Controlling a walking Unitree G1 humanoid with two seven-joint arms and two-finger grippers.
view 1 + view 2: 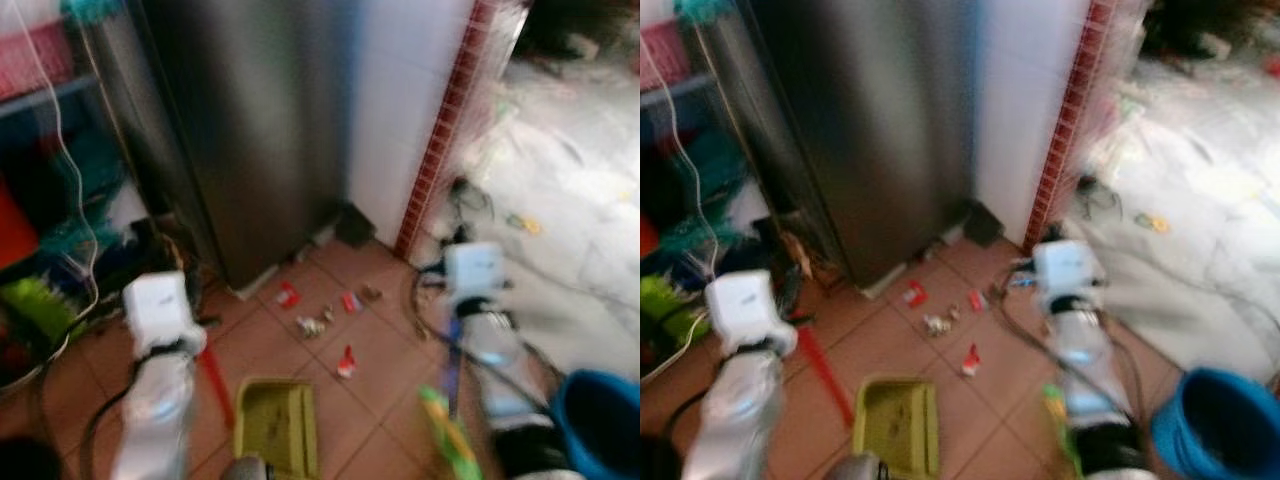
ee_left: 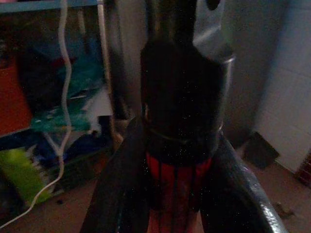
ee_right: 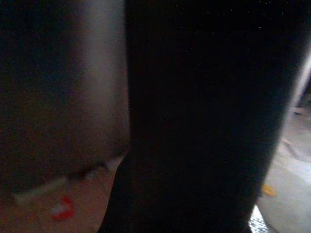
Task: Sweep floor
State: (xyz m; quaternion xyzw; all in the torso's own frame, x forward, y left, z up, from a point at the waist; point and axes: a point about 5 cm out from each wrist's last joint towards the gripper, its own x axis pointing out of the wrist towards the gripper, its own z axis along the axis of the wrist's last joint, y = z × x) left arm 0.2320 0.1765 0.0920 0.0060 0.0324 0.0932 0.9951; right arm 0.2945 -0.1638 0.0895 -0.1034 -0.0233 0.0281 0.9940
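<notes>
Scraps of litter (image 1: pixel 347 362), red and pale, lie scattered on the terracotta tiles in front of a steel fridge (image 1: pixel 250 130). A yellow-green dustpan (image 1: pixel 277 425) rests on the floor just short of them. Its red handle (image 2: pixel 177 199) sits between the fingers of my left gripper (image 1: pixel 203 345), which is shut on it. On the right, a broom with a blue handle (image 1: pixel 452 370) and green bristles (image 1: pixel 450 440) hangs by my right gripper (image 1: pixel 448 310), which holds it. The right wrist view is nearly black. Everything is blurred.
A white wall corner with a red tile strip (image 1: pixel 440 140) stands right of the fridge, with a small black object (image 1: pixel 352 225) at its foot. Cluttered shelves and a hanging white cable (image 1: pixel 60 150) are on the left. A blue bucket (image 1: pixel 600 420) sits near right.
</notes>
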